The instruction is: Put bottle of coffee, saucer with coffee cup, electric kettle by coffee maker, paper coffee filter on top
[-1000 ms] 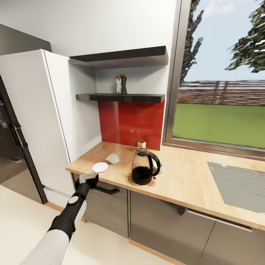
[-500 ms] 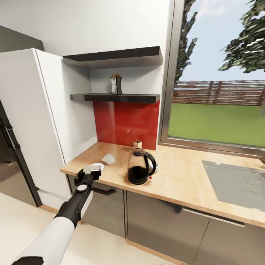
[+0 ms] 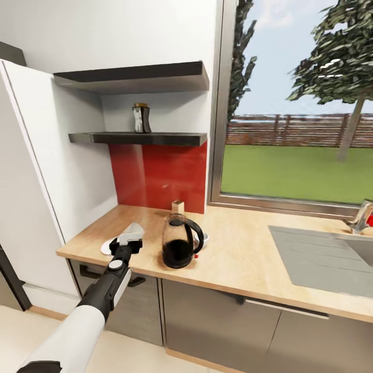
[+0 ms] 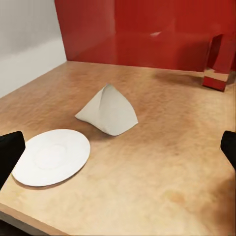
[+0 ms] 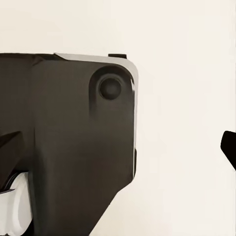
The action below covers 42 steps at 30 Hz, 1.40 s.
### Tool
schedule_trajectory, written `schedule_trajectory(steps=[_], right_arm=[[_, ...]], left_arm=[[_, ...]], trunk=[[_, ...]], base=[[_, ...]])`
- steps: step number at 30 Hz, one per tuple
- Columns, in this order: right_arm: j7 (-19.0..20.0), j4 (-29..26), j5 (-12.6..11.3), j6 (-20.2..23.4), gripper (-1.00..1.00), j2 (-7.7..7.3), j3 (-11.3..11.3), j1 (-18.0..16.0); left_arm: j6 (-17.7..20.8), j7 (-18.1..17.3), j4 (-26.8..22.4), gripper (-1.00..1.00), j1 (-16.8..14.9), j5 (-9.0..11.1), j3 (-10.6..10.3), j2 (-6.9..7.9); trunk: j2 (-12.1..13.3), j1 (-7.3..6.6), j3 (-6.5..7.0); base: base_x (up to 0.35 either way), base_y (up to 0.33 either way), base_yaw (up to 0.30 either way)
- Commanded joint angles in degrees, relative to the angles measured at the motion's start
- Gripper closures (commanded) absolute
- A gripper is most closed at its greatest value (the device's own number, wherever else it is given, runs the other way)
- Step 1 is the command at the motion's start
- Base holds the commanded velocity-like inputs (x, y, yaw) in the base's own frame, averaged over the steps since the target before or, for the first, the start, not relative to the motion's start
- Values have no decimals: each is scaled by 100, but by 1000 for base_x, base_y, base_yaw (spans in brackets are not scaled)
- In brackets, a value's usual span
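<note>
On the lower kitchen shelf (image 3: 155, 138) stands the bottle of coffee (image 3: 141, 118). The electric kettle (image 3: 178, 242) sits on the kitchen countertop (image 3: 243, 259), with a bit of the white coffee cup (image 3: 204, 238) behind it. My left gripper (image 3: 129, 241) hovers open over the counter's front edge. The saucer (image 3: 106, 246) lies just left of it and the paper coffee filter (image 3: 136, 228) just beyond. In the left wrist view the saucer (image 4: 51, 156) and filter (image 4: 109, 110) lie ahead of the open left gripper (image 4: 118, 157). My right gripper (image 5: 118, 147) is open. The coffee maker is in view.
The small, shiny coffee maker stands near the red backsplash (image 3: 155, 176). A sink (image 3: 321, 259) with a faucet (image 3: 361, 217) is set into the counter at the right. A white tall cabinet (image 3: 41, 181) borders the counter's left end. The right wrist view looks at my dark base (image 5: 73, 147) over pale floor.
The head view has swung, shifting the whole scene left. My left gripper has risen from below the counter's edge to over it, beside the saucer and close to the filter.
</note>
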Motion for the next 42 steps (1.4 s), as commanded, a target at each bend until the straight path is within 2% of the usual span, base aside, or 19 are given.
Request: schedule_trajectory(steps=[1, 11, 15, 17, 20, 32, 42], right_arm=[[3, 10, 5, -19, -100, 0, 0, -2], [3, 28, 11, -19, -100, 6, 16, 1], [3, 36, 15, -19, -100, 6, 18, 0], [3, 48, 15, -19, -100, 9, 16, 0], [3, 55, 11, -19, -100, 7, 11, 1], [35, 57, 6, -18, -100, 14, 7, 0], [32, 66, 6, -8, -100, 9, 9, 1]], left_arm=[[-1, 17, 2, -100, -2, -48, 11, -1], [-4, 23, 2, -100, 4, -55, 23, 33], [-9, 23, 12, -100, 11, -45, 54, 130], [-21, 23, 81, -100, 14, -33, 65, 224], [-26, 23, 199, -100, 16, -31, 75, 262], [-29, 25, 401, -100, 16, -38, 81, 275], [-119, 32, 570, -100, 89, -34, 96, 282]], trunk=[[-3, 5, -2], [-3, 5, -2], [-3, 5, -2], [-3, 5, -2], [-3, 5, -2], [-3, 5, -2], [-3, 5, -2]], base=[[311, -116, -11], [152, -33, -1], [3, 0, 0], [9, 0, 0], [128, 0, 0], [197, 0, -4], [85, 0, -182]])
